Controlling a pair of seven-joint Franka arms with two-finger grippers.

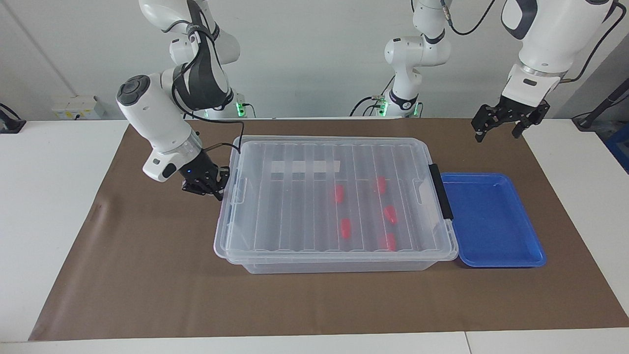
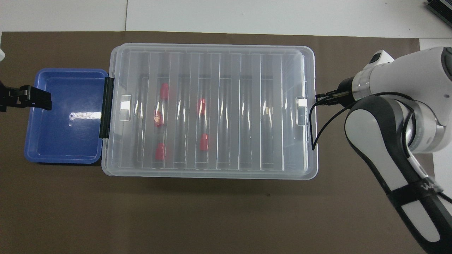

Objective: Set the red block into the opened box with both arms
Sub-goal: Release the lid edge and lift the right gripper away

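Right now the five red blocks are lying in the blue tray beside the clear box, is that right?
Not quite. The five red blocks lie inside the clear box, under its ribbed lid; the blue tray beside it holds none. The facing view shows this.

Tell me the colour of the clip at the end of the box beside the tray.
Black. The clip shows best in the overhead view.

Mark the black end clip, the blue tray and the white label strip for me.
black end clip (image 1: 440,191): facing view, middle of the bar.
blue tray (image 2: 31,106): overhead view, bare floor inside.
white label strip (image 1: 304,166): facing view, strip's centre, seen through the lid.
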